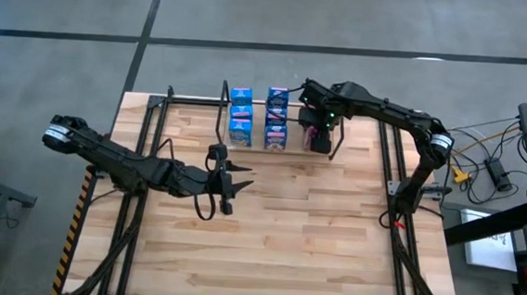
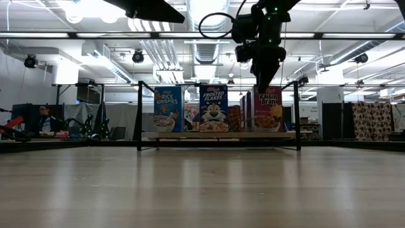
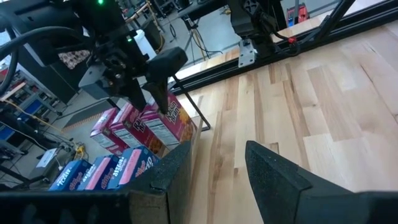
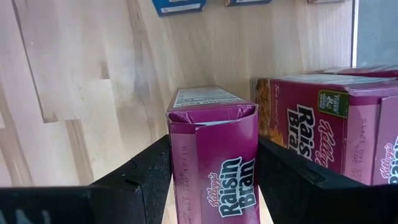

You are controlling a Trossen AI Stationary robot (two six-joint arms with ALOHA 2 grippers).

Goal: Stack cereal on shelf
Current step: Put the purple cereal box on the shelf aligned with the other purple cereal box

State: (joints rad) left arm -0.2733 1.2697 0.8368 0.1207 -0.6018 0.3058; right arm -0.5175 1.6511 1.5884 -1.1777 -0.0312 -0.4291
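The Raisin Bran box [image 4: 214,155] sits pinched between the right gripper [image 2: 266,66] fingers, standing on the right end of the shelf [image 2: 218,135] at the far edge of the table [image 1: 332,236]. Right beside it are more magenta Raisin Bran boxes [image 4: 329,124] already on the shelf. From the low view you can read Rice Krispies [image 2: 167,109] on the left, Frosted Flakes [image 2: 214,108] in the middle and the held Raisin Bran [image 2: 271,111] on the right. Between those fronts there are smaller boxes whose print I can't make out.

From above, two rows of blue boxes [image 1: 241,115] line up on the shelf, and the right arm covers most of the magenta ones.

Loads of open room: the whole near half of the wood is bare. The left gripper [image 1: 231,184] hangs over the middle-left of the table, well away from the shelf, fingers apart and holding nothing.

The held box's lower part is cut off in the wrist view.
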